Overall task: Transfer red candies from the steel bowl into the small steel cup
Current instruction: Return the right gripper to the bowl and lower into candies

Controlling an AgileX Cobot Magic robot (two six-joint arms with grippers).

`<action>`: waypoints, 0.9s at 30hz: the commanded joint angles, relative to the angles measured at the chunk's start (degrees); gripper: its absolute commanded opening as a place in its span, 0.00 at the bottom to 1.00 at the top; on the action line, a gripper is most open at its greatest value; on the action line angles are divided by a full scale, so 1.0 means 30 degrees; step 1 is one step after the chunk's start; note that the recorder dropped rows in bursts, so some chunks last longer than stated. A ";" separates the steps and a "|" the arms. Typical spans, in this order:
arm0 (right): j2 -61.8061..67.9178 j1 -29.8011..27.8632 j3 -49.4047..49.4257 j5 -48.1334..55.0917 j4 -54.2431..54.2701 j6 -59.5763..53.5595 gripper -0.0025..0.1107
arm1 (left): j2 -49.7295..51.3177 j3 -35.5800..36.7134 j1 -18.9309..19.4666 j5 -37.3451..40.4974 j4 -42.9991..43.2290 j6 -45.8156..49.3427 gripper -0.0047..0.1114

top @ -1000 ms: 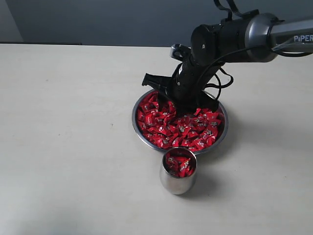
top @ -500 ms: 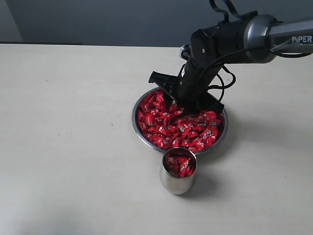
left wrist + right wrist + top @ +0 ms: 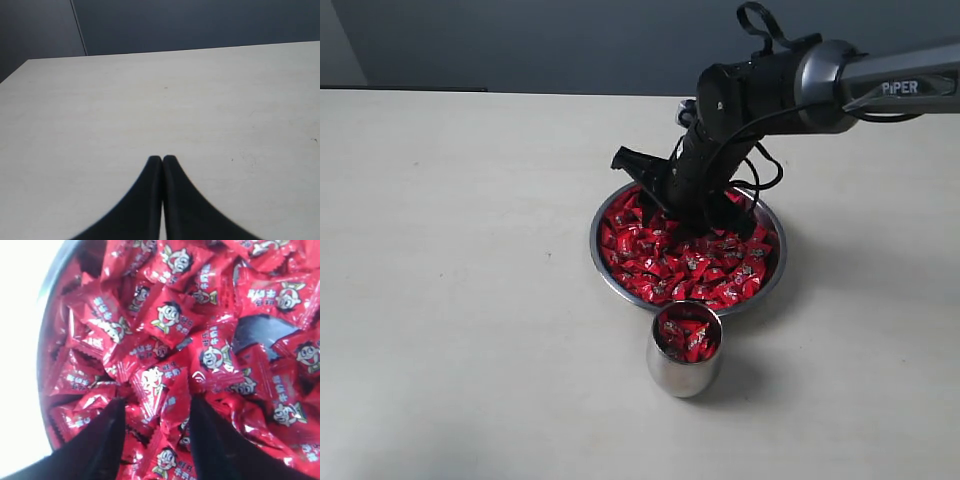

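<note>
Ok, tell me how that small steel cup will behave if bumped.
The small steel cup may tip or roll rather than slide: its body is rounded, egg-like. The polished wall probably feels slippery. Red candies heaped near its mouth could spill.

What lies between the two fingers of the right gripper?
Red candies in the steel bowl lie between the open fingers of the right gripper, as the right wrist view shows.
</note>
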 commanded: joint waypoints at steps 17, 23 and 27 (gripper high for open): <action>0.0713 -0.0106 -0.0062 0.0223 -0.0555 -0.0848 0.02 | -0.0091 0.0036 0.0032 -0.0184 0.0037 -0.0038 0.04; 0.0007 -0.0106 -0.0062 -0.0136 -0.1141 -0.0940 0.02 | -0.0091 0.0036 0.0032 -0.0184 0.0037 -0.0038 0.04; -0.0924 -0.0106 -0.0062 -0.0272 -0.2401 -0.0940 0.02 | -0.0091 0.0036 0.0032 -0.0184 0.0037 -0.0038 0.04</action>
